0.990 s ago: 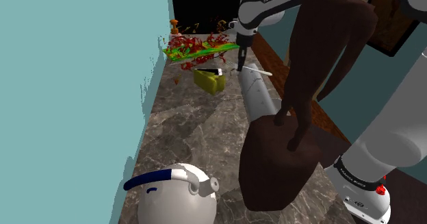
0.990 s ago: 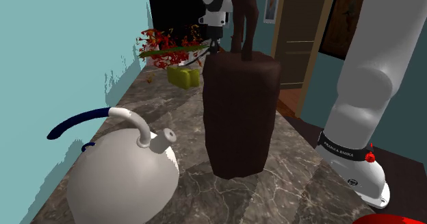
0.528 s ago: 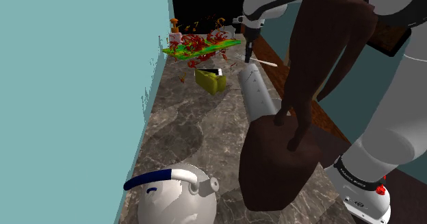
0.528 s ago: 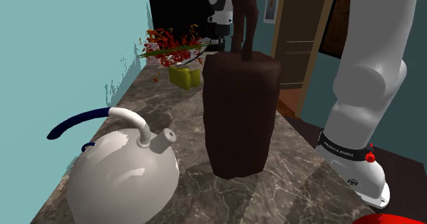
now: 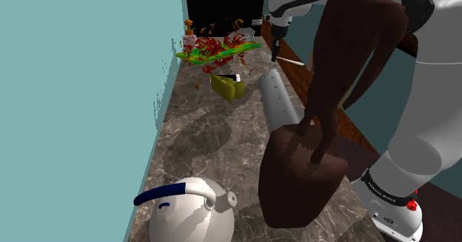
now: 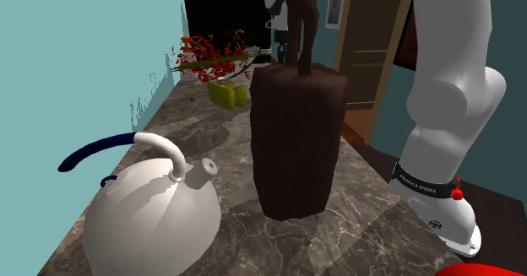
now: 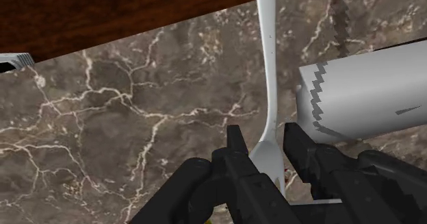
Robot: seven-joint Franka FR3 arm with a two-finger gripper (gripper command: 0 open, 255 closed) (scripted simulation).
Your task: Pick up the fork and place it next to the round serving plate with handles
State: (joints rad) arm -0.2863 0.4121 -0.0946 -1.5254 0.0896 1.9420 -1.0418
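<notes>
since a second ago the gripper (image 7: 265, 137) has risen, fingers clamped on the fork (image 7: 266, 79); carry it level toward the plate (image 5: 220, 51).

A marble counter (image 6: 363, 232) runs along a teal wall (image 6: 84, 55). Nearest stands a white kettle (image 6: 152, 219) (its handle dark blue), with a tall dark brown block (image 6: 296, 139) beside it. Farther back sit a yellow-green box (image 6: 228, 94) and a green plate (image 6: 198, 63) strewn with red bits. A white arm (image 6: 452, 89) rises at the right.
</notes>
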